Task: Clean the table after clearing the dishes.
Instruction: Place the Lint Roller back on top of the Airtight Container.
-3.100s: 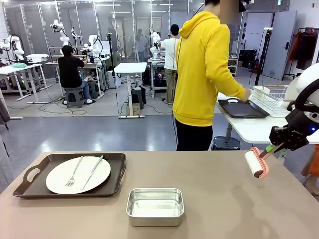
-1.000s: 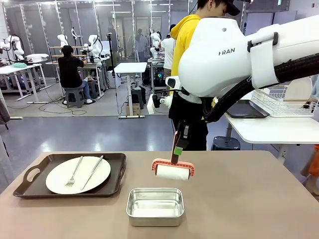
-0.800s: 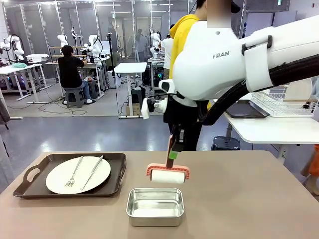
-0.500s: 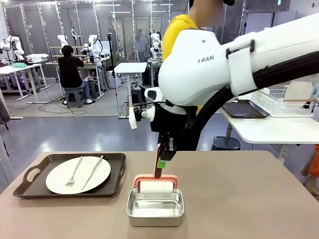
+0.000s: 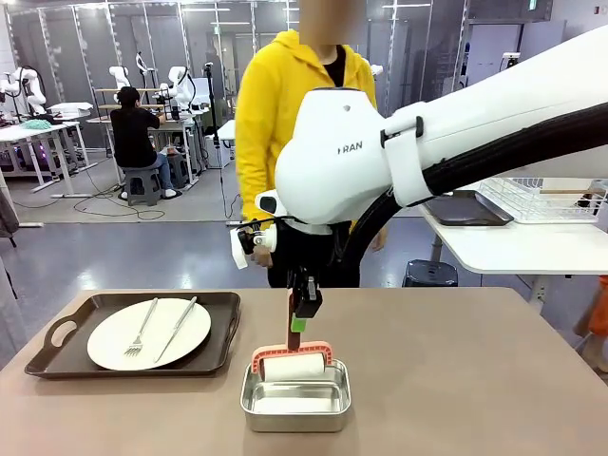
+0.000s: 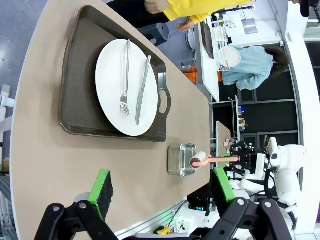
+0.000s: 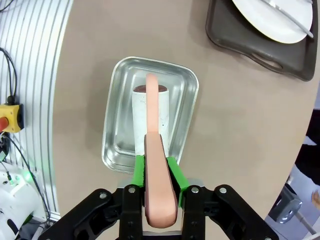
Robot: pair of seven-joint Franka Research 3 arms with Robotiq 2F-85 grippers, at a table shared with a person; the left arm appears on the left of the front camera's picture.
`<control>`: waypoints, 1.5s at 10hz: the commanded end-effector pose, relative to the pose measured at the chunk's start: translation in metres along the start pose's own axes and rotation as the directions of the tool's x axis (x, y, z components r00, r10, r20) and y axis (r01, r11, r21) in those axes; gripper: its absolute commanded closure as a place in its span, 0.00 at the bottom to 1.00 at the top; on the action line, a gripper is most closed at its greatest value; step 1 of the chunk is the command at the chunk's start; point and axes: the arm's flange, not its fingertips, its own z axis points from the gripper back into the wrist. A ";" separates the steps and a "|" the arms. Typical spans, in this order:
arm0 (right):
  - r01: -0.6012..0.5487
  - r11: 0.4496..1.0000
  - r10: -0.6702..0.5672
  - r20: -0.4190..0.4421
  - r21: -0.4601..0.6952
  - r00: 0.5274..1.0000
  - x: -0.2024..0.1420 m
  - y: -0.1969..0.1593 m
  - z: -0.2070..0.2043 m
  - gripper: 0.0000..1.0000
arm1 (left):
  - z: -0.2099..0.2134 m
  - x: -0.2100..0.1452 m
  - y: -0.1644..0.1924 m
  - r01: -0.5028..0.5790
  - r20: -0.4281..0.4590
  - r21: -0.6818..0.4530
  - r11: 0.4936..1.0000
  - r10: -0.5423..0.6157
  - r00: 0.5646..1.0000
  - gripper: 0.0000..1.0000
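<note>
My right gripper (image 5: 301, 312) (image 7: 159, 167) is shut on the pink handle of a lint roller (image 5: 294, 365) (image 7: 152, 112). The roller's white roll hangs just above a small steel pan (image 5: 295, 407) (image 7: 191, 95) near the table's front middle. At the left of the taupe table (image 5: 456, 380) (image 6: 45, 165) a dark tray (image 5: 57, 356) (image 6: 75, 100) holds the dishes: a white plate (image 5: 114, 344) (image 6: 112, 85) with a fork and knife. My left gripper (image 6: 161, 186) stands open above the table's near edge, holding nothing.
A person in a yellow hoodie (image 5: 280, 104) stands at the far side, behind my right arm. To the right, off the table, a white side table (image 5: 513, 249) carries a wire rack and another dark tray (image 5: 465, 207).
My right arm has swung left, carrying the roller from above the table's right side to just above the steel pan. The person has walked from right to left behind it.
</note>
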 end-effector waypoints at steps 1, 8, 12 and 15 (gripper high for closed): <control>0.048 0.999 -0.047 -0.047 0.016 0.998 0.012 -0.009 -0.007 0.78 | 0.003 -0.001 -0.002 0.004 -0.001 -0.013 1.000 -0.004 1.000 0.00; 0.194 0.980 -0.191 -0.051 0.045 0.980 0.007 -0.030 -0.035 0.78 | 0.003 -0.001 -0.002 0.004 -0.001 -0.013 1.000 -0.004 1.000 0.00; 0.205 0.978 -0.201 -0.068 0.048 0.977 0.001 -0.045 -0.055 0.78 | 0.003 -0.001 -0.002 0.004 -0.001 -0.013 1.000 -0.004 1.000 0.00; 0.187 0.981 -0.185 -0.061 0.043 0.981 -0.001 -0.051 -0.067 0.78 | 0.003 -0.001 -0.002 0.004 -0.001 -0.013 1.000 -0.004 1.000 0.00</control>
